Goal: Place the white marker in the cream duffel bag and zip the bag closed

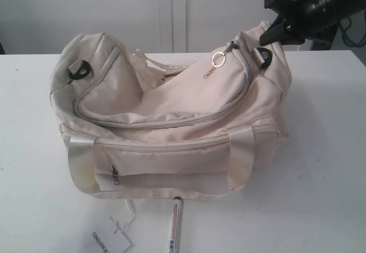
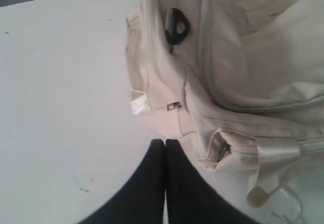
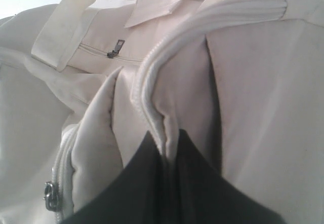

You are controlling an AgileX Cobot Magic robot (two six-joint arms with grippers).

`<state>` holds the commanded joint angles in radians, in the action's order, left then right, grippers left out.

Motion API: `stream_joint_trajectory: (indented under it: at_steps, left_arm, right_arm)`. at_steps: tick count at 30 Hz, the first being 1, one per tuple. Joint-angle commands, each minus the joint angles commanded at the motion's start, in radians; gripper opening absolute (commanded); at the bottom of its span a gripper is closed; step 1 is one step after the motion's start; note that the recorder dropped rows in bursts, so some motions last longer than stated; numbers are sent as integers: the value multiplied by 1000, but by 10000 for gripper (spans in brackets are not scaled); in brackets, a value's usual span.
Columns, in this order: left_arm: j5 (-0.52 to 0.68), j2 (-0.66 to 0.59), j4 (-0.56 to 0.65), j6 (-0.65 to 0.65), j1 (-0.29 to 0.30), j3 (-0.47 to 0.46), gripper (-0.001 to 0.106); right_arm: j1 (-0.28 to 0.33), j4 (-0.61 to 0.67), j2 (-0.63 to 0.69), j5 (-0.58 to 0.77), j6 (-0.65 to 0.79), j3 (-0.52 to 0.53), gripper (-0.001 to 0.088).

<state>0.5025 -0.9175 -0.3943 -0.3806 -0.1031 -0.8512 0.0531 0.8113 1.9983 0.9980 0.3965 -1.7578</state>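
Right wrist view: my right gripper (image 3: 164, 135) is clenched on the cream duffel bag (image 3: 263, 82). It pinches a piped seam (image 3: 152, 77), whose rounded cord runs straight in between the black fingers. The cloth here is soft and matte and falls in loose folds, and it gives rather than holding a shape. Farther out from that gripper lies a satin handle (image 3: 55, 36), flat, glossy and ribbon-like. Nearer in than it, a small metal zip pull (image 3: 118, 45) sits on a straight pocket zip.

My left gripper (image 2: 165, 143) is pressed shut on nothing, over the bare white table (image 2: 61, 107) and just beside the bag's end. Beyond it a hard black strap ring (image 2: 177, 26) stands out from the fabric.

The gold ring zip pull (image 1: 217, 61) hangs near my right gripper, at the end of a curved zip. The bag slumps in the middle like an unfilled sack.

The white marker (image 1: 174, 227) is well apart from my right gripper, across the whole bag. It lies on the table, a slim rigid stick with a dark cap and printed barrel, beside a flat paper tag (image 1: 108, 242) on a string.

I judge that nothing of the task is done. The marker has yet to be picked up and dropped inside, and the zip has yet to be drawn closed. I cannot tell whether the main zip is fully open.
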Motion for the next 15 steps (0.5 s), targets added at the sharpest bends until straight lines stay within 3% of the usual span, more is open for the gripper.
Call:
stream_joint_trajectory:
  at_steps: [9,15]
  left_arm:
    - [129,-188,-70,-108,-6,-173,0]
    - [141,-276,-83,-157,-93,-264,0]
  right_arm:
    - [0,0,0,0,0,0,30]
    - [0,0,0,0,0,0,30]
